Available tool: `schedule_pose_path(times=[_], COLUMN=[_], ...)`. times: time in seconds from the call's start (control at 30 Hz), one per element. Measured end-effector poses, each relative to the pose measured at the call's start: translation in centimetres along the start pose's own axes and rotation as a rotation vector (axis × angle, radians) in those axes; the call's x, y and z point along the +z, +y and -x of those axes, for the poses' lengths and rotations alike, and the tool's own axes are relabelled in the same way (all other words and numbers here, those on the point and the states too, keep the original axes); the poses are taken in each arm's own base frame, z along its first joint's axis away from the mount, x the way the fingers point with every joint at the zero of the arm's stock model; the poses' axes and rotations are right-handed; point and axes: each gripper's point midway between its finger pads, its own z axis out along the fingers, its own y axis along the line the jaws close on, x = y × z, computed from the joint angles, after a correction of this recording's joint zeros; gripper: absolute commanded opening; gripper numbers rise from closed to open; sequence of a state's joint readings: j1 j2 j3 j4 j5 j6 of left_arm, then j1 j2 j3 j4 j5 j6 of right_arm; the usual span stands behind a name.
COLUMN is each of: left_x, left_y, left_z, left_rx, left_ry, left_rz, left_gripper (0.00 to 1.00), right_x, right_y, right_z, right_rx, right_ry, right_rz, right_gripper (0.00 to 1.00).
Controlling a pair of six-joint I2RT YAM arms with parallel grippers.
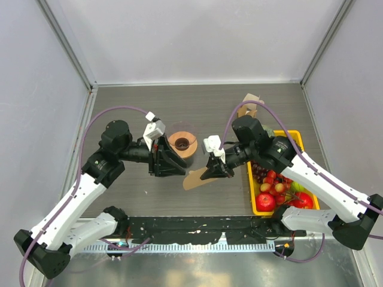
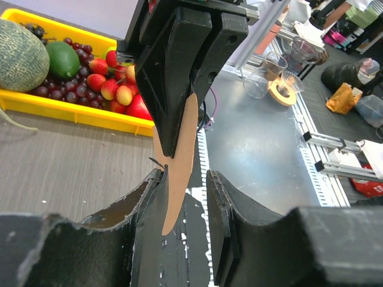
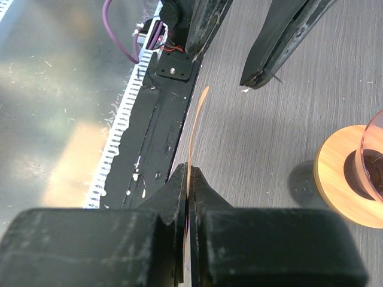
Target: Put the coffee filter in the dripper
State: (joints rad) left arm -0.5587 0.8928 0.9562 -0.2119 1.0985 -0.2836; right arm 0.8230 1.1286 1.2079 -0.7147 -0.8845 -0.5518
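Right fingers [image 3: 178,198] tight on coffee filter [image 3: 194,128]

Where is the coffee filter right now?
In the top view, the coffee filter is mid-table, pinched by the right gripper, just near-side of the dripper, left of the yellow tray.

We can read no text, label, brand or number in any of the views. In the left wrist view, at about four o'clock by the frame's edge, a red-and-white pack [image 2: 367,179] may carry some print, but it is too small and blurred for us to make out.
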Motion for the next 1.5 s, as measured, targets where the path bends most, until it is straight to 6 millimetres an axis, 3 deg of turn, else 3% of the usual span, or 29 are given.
schedule_pose_path(times=[0.17,0.5,1.5], left_x=[0.6,1.0,1.9], left_y=[0.2,-0.1,0.7], left_z=[-0.7,-1.0,-1.1], left_rx=[-0.032,-0.052,-0.118], left_ry=[0.018,0.034,0.031], left_rz=[-0.02,-0.05,-0.074], left_gripper=[0.34,0.0,0.0], right_x=[0.1,0.5,0.7], right_y=[-0.1,-0.1,0.6], right_z=[-0.1,-0.2,-0.3], right_rx=[0.004,0.009,-0.041], right_ry=[0.003,0.009,0.021], right_rz=[0.003,0.012,0.04], right_gripper=[0.05,0.05,0.05])
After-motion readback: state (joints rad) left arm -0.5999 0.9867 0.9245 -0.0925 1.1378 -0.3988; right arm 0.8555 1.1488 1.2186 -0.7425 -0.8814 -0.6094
